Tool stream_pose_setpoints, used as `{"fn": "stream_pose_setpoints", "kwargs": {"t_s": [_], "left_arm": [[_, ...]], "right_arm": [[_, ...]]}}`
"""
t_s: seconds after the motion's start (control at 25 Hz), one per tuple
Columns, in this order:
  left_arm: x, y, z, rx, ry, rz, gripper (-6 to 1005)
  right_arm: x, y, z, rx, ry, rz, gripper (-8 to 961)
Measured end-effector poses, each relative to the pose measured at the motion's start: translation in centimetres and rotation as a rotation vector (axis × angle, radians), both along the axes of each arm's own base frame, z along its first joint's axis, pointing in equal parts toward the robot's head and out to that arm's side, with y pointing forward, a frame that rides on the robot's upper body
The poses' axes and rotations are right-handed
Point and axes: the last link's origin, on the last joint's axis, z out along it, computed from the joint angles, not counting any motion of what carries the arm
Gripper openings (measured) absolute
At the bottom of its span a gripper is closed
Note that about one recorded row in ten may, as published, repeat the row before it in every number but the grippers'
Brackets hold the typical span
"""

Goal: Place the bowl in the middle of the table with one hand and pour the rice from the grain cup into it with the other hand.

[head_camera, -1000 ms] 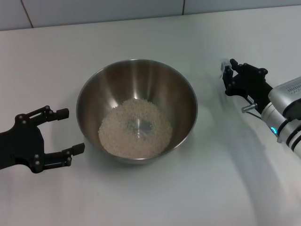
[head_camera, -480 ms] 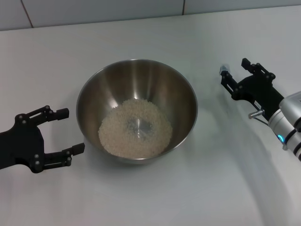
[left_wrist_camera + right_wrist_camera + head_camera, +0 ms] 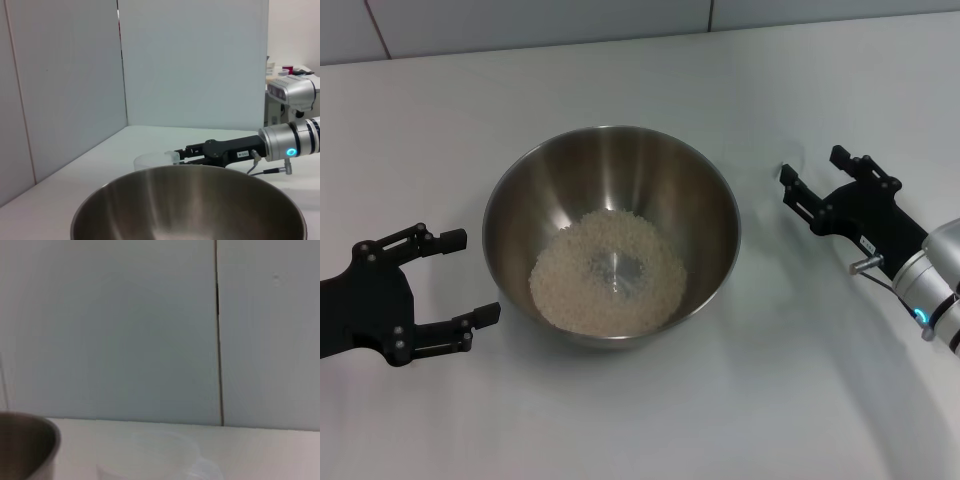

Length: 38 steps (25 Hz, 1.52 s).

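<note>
The steel bowl (image 3: 620,175) stands in the middle of the white table (image 3: 770,380) with a pale ring of rice (image 3: 610,270) in its bottom. My left gripper (image 3: 475,277) is open and empty just left of the bowl. My right gripper (image 3: 810,166) is open to the right of the bowl. The clear grain cup (image 3: 152,160) stands upright on the table just beyond the right gripper's fingertips (image 3: 181,154), behind the bowl's rim (image 3: 190,205). It looks empty and shows faintly in the right wrist view (image 3: 150,460). It hardly shows in the head view.
A pale wall with a panel seam (image 3: 710,15) runs along the table's back edge. The bowl's side (image 3: 25,445) shows at the edge of the right wrist view.
My right gripper has opened wide, let go of the cup and drawn back a little to the right and toward me. The left gripper and the bowl have not moved.
</note>
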Motion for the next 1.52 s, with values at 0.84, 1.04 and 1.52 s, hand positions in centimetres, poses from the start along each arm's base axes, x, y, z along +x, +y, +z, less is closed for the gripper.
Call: {"fn": "stream_pose_setpoints", "kwargs": {"t_s": [0.84, 1.04, 1.52], "left_arm": [[-0.1, 0.1, 0.0, 0.006, 0.005, 0.005, 862], [0.0, 0.2, -0.1, 0.003, 0.004, 0.004, 862], [0.3, 0.4, 0.0, -0.019, 0.000, 0.014, 862]], "right_arm": [[-0.4, -3.0, 10.0, -0.282, -0.009, 0.419, 730], [-2.6, -1.1, 11.2, -0.429, -0.052, 0.495, 730], [-7.2, 2.3, 11.7, -0.768, -0.171, 0.486, 730]]}}
